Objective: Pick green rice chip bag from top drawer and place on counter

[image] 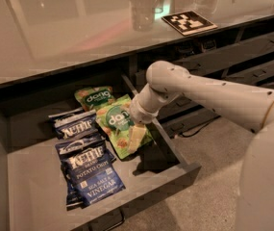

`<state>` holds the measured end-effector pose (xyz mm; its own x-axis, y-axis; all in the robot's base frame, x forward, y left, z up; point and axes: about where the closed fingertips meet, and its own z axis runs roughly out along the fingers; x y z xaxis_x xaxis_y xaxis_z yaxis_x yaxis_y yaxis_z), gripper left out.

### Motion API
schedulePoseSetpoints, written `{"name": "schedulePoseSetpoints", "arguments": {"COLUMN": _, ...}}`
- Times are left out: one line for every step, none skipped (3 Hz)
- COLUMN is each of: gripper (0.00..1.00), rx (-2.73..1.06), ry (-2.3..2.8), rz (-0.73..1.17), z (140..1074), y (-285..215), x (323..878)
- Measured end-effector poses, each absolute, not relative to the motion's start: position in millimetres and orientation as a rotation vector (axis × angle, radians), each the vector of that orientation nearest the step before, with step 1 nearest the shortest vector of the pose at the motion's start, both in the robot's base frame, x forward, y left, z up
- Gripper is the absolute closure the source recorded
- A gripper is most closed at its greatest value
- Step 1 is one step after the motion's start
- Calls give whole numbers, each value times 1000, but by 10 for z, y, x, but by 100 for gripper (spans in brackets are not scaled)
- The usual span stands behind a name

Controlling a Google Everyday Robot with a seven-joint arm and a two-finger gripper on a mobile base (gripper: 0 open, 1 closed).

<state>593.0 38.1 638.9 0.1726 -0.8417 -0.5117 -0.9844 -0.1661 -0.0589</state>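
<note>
The top drawer [31, 196] stands pulled out below the counter [69, 28]. The green rice chip bag [116, 123] lies flat in it at the right, light green with a white "dang" on a dark circle. My gripper [135, 136] reaches down into the drawer from the right. It rests on or just above the lower right part of this bag and hides that part. The white arm [208, 95] runs from the right edge of the view to the drawer.
A second green "dang" bag with orange corners [94, 96] lies behind the first. Dark blue Kettle bags [74, 123] [94, 171] lie to the left and front. A black-and-white marker tag [188, 22] sits on the counter. Narrower closed drawers [252, 47] stand at the right.
</note>
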Motion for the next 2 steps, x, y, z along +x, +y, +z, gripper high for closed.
{"name": "schedulePoseSetpoints", "arguments": {"gripper": 0, "rx": -2091, "ry": 1737, "rz": 521, "z": 6199, "y": 484, "x": 5947}}
{"name": "schedulePoseSetpoints", "arguments": {"gripper": 0, "rx": -2111, "ry": 1768, "rz": 502, "z": 6046, "y": 496, "x": 5951}}
